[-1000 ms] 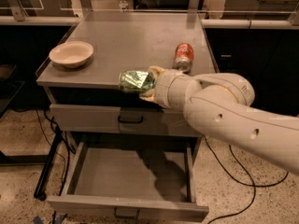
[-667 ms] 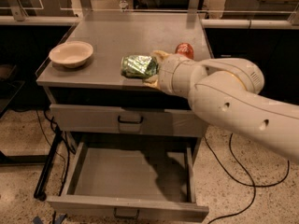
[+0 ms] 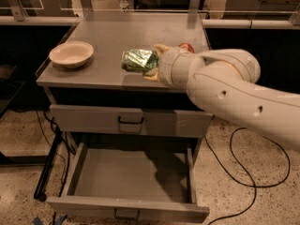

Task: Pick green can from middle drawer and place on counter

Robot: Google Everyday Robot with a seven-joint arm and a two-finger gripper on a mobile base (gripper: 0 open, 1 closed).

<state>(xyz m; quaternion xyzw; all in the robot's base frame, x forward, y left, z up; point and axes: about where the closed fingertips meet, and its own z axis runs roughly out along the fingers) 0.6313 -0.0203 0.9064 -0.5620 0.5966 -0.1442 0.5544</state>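
The green can [image 3: 138, 60] lies sideways in my gripper [image 3: 151, 62], held just above the front part of the counter [image 3: 117, 36], in the middle of its width. The gripper is shut on the can, its pale fingers [image 3: 159, 49] wrapping the can's right end. My white arm comes in from the right and hides most of the orange-red can [image 3: 186, 46] behind it. The middle drawer [image 3: 129, 182] stands pulled out below, and nothing shows inside it.
A pale bowl [image 3: 71, 54] sits on the counter's left front. A closed grey drawer front [image 3: 129, 121] with a dark handle is above the open drawer. Black cables lie on the floor at right and left. A rail runs behind the counter.
My gripper has carried the green can up and farther back over the counter, from its front edge toward the middle. The arm now hides more of the orange-red can.
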